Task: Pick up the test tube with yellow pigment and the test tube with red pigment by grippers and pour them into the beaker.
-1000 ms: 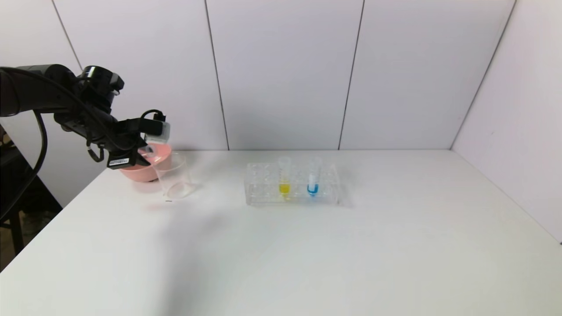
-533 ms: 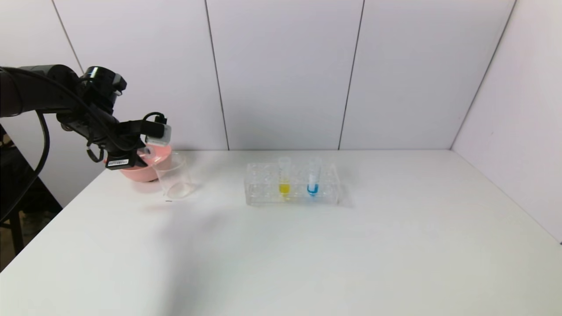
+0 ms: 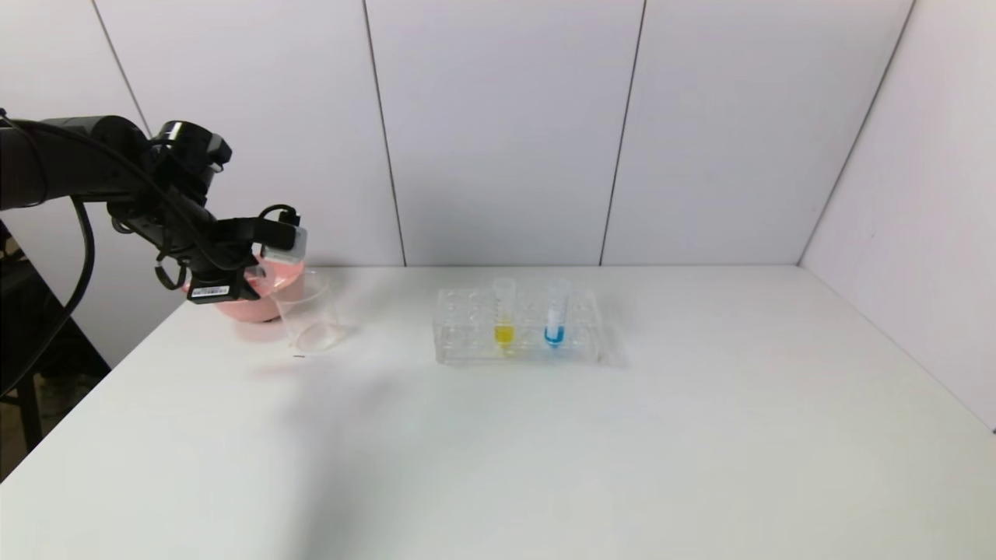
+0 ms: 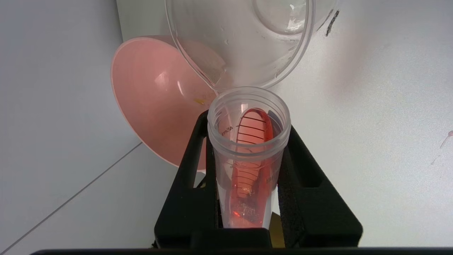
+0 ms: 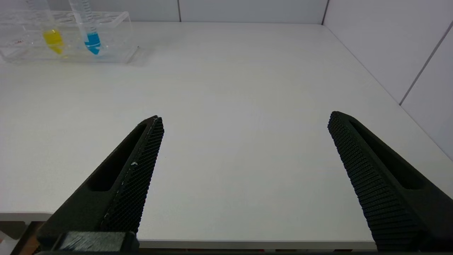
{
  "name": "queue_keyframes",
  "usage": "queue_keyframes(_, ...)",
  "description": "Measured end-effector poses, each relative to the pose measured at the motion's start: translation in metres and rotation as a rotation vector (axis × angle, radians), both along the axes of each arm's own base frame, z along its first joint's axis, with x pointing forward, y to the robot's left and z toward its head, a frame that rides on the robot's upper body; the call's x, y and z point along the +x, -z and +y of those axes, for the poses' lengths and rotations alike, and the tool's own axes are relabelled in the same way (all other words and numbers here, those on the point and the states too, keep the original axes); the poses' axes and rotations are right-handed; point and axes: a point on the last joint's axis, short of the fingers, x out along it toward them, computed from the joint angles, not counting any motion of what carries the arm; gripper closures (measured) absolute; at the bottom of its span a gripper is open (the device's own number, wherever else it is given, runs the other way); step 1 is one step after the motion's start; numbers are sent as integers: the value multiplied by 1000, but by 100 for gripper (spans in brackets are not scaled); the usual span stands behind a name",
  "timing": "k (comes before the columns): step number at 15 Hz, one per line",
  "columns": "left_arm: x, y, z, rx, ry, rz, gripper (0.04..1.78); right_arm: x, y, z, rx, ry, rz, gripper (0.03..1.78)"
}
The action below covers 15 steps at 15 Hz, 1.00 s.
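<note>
A white table (image 3: 545, 435) is seen across the head view, backed by pale wall panels. On its far left corner a pink bowl (image 3: 247, 307) is set, and just beside it, touching or nearly touching on the side toward the table's middle, the beaker (image 3: 311, 315) is stood upright. Near the far middle of the table a clear rack (image 3: 467, 330) is placed, well apart from the beaker. Two tubes are held upright in the rack: the yellow tube (image 3: 504, 311) and, next to it on the right, a blue tube (image 3: 555, 311).

The left arm is stretched out above the bowl and the beaker, and the left gripper (image 4: 247, 198) is held over the beaker's rim. Its jaws are clenched on the red tube (image 4: 247, 156), which is pinched between the two black fingers (image 4: 191, 177). In the left wrist view the tube is seen tipped well over, its open mouth pointed toward the beaker's opening, and the red liquid is spread in a streak along the tube's inner wall up toward the mouth. The beaker's bottom is seen clear, with no coloured liquid made out in it.

The right gripper (image 5: 244, 120) is held well above the table's near edge, well apart from the rack, and its jaws are spread wide with nothing between them.
</note>
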Motion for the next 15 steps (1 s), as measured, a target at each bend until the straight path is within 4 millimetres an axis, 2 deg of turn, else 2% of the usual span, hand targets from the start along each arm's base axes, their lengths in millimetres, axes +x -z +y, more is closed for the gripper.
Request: queue_keyframes(15,2,1,-7,62,-38,-3,133,0,0,0,0,0,0,11)
